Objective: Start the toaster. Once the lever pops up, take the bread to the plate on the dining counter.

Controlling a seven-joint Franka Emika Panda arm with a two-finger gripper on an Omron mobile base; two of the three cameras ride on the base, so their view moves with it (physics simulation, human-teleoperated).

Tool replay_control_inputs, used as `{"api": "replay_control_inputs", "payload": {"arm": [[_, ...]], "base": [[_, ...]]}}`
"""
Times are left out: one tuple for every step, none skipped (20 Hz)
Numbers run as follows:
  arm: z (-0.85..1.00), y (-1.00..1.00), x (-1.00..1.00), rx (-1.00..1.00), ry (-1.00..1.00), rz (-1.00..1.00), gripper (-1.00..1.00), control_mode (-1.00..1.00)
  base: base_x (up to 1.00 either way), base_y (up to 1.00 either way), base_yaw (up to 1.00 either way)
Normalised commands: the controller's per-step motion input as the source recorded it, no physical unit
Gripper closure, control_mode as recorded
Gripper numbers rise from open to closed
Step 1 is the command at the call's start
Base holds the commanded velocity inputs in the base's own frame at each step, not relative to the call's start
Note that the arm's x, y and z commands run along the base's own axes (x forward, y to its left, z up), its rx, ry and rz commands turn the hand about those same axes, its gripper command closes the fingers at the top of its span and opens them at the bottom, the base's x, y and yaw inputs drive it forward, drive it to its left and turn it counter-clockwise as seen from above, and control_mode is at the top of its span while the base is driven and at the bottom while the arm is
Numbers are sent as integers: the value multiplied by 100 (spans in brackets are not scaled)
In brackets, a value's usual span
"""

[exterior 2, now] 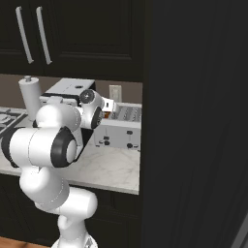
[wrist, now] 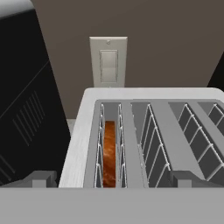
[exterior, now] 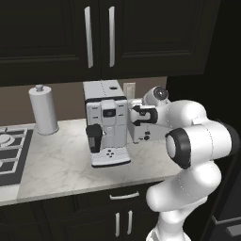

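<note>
While the toaster [exterior 2: 121, 128] stands at the far right end of the marble table [exterior: 61, 164], just beside the coffee machine [exterior: 106, 124] and hard against a tall dark cabinet side [exterior 2: 193, 121], we see the bread [wrist: 109, 153] sunk low in the toaster's leftmost slot, only its brown edge showing from the hand view. We count four slots across the toaster's top, each lined with wire guards, and the other three hold nothing. On the toaster's front we make out two small dark knobs in the right base view.

Our claw [wrist: 109, 183] hovers above the toaster's top, its two fingertips [wrist: 41, 178] spread wide, one at each side of the slotted top, and it has hold of nothing.

Behind the toaster a single pale wall switch plate [wrist: 108, 61] sits on the brown-grey backsplash. Further left on the table one roll of paper towels [exterior: 43, 109] stands upright on its holder, and past it a stove top [exterior: 12, 155] is set into the marble at the left edge. Dark upper cabinets [exterior: 99, 37] with two long steel handles hang above, and dark lower cabinets [exterior: 120, 216] with steel pulls sit below the table. We can read no brand, label or writing on any of these things.
</note>
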Motion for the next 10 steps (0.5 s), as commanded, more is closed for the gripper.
{"api": "replay_control_inputs", "payload": {"arm": [[0,0,0,0,0,0,-100,-100],[0,0,0,0,0,0,-100,-100],[0,0,0,0,0,0,-100,-100],[0,0,0,0,0,0,-100,-100],[0,0,0,0,0,0,-100,-100],[0,0,0,0,0,0,-100,-100],[0,0,0,0,0,0,-100,-100],[0,0,0,0,0,0,-100,-100],[0,0,0,0,0,0,-100,-100],[0,0,0,0,0,0,-100,-100]], "base": [[0,0,0],[0,0,0],[0,0,0],[0,0,0],[0,0,0],[0,0,0],[0,0,0],[0,0,0],[0,0,0],[0,0,0]]}}
